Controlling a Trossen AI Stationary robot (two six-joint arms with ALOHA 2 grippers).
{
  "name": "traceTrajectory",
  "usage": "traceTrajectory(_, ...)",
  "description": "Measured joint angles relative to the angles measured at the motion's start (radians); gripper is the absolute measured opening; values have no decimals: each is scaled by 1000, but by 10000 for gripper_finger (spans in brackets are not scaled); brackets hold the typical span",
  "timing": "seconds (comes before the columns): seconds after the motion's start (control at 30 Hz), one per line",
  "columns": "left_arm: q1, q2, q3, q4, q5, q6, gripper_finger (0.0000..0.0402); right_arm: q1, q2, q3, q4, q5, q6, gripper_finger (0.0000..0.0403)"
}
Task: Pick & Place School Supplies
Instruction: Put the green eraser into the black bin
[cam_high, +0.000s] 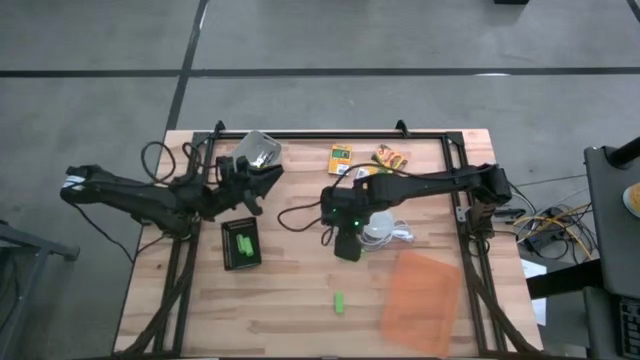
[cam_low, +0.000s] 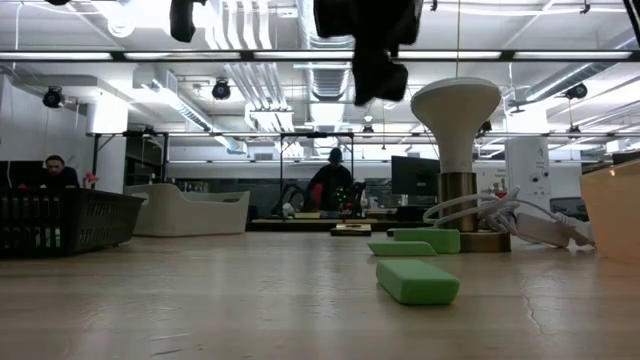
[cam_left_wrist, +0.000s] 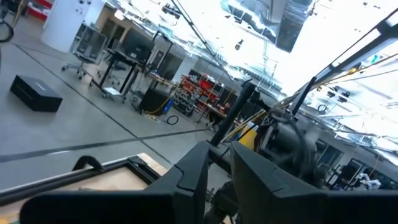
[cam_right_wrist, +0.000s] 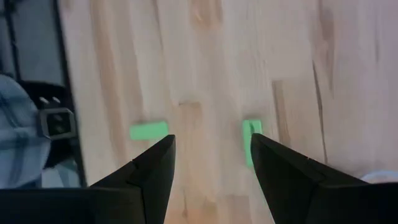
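My right gripper (cam_high: 346, 250) (cam_right_wrist: 212, 140) hangs open over the middle of the table, slanting down. Two bright-green sticks (cam_right_wrist: 149, 130) (cam_right_wrist: 251, 142) lie flat on the wood below its fingertips, one on each side, untouched. One of them (cam_high: 340, 302) (cam_low: 417, 281) lies toward the near edge. A black tray (cam_high: 228, 262) at the left holds more green sticks (cam_high: 243, 245). Small orange-yellow boxes (cam_high: 341, 155) (cam_high: 392, 155) lie flat at the far edge. My left gripper (cam_high: 268, 175) (cam_left_wrist: 219, 149) is raised beyond the tray, tipped upward, with a narrow gap between its fingers and nothing in it.
A white lamp-like thing with a cord (cam_high: 378, 232) (cam_low: 455, 110) stands just right of my right gripper. A translucent orange sheet (cam_high: 420, 292) lies at the near right. A clear container (cam_high: 260, 150) sits at the far left. Black frame rails (cam_high: 330, 134) border the table.
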Motion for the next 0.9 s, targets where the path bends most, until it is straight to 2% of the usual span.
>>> traceTrajectory(0.53,0,21,0,-32,1,-28,76,-1,258,39,-164,11,-128,205)
traceTrajectory(0.77,0,22,0,-49,1,-31,76,-1,300,50,-185,16,-129,205)
traceTrajectory(0.9,0,21,0,-49,1,-32,76,0,301,51,-181,121,-129,205)
